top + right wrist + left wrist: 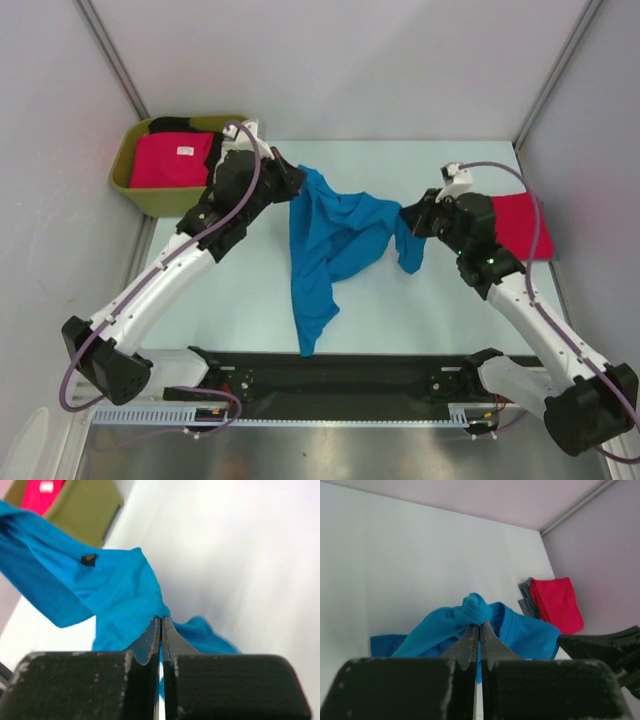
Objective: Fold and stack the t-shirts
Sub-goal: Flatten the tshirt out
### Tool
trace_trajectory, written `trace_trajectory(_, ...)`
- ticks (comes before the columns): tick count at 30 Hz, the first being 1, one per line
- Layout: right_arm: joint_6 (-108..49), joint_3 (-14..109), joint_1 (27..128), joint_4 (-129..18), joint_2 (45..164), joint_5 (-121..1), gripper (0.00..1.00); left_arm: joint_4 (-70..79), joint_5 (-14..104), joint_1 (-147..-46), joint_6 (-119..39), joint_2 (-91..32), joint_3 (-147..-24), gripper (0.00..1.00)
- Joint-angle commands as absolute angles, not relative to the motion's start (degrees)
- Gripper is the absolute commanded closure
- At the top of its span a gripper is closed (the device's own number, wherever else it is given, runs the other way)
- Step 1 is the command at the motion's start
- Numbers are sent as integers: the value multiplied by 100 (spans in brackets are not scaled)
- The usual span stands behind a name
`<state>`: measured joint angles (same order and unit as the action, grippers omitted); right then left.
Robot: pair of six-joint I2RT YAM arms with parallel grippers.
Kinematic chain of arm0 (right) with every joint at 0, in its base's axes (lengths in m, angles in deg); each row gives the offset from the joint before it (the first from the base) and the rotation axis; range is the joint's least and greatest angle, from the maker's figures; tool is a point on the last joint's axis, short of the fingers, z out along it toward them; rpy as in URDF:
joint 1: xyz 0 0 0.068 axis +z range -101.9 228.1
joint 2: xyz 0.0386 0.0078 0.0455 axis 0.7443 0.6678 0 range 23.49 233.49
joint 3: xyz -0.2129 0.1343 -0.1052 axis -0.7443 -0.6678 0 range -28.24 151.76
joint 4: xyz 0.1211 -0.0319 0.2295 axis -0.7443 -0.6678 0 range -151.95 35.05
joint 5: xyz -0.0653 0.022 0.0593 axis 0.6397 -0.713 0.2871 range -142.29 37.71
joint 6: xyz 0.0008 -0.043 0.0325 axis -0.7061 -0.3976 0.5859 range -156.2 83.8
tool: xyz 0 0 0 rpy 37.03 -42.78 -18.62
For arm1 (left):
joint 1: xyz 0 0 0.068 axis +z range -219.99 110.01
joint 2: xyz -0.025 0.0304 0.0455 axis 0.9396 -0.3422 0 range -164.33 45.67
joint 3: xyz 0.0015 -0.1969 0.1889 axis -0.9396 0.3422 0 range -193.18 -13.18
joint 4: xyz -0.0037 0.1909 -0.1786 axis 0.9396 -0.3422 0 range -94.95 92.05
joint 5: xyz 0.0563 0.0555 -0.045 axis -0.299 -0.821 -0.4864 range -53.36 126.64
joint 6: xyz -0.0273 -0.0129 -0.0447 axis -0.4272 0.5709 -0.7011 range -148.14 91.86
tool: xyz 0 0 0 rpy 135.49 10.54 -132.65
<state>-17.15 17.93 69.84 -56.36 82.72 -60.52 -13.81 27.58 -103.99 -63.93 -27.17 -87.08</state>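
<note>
My left tool (pixel 479 630): clamped on a bunched corner of the blue t-shirt (pixel 335 240). My right tool (pixel 160 625): pinched shut on its other edge (cloth slung between, tail down on the counter (pixel 240 300)). Red t-shirt (pixel 522 225): folded, far right. Crimson-pink t-shirt (pixel 160 162): in tub (pixel 160 202).

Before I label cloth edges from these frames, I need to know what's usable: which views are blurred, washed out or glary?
Top external: evenly lit and sharp, blue t-shirt edges crisp, shadows faint. Left wrist: left end effector looms dark up close, red t-shirt beyond slightly soft. Right wrist: table washed out bright, olive tub blurred.
</note>
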Motion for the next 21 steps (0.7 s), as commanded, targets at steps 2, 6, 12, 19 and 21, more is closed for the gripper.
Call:
trace_trajectory(2,-1905,3185,6885,-6987,7746,-5240,100,-1834,3215,-10909,-5979,-2675,-9596,100)
trace_trajectory(6,-2169,4416,6779,-7884,7684,-4562,100,-1799,3216,-11969,-5926,-2675,-9772,100)
trace_trajectory(12,-2381,6472,6376,-8632,8281,-3858,100,-1772,3110,-13543,-5715,-2929,-10545,100)
trace_trajectory(19,-2144,8380,5900,-8773,9475,-4602,100,-2738,3357,-14373,-5556,-3291,-12488,99)
trace_trajectory(21,-2030,8932,5883,-8957,10176,-5060,100,-2888,2883,-14242,-5679,-2862,-12323,95)
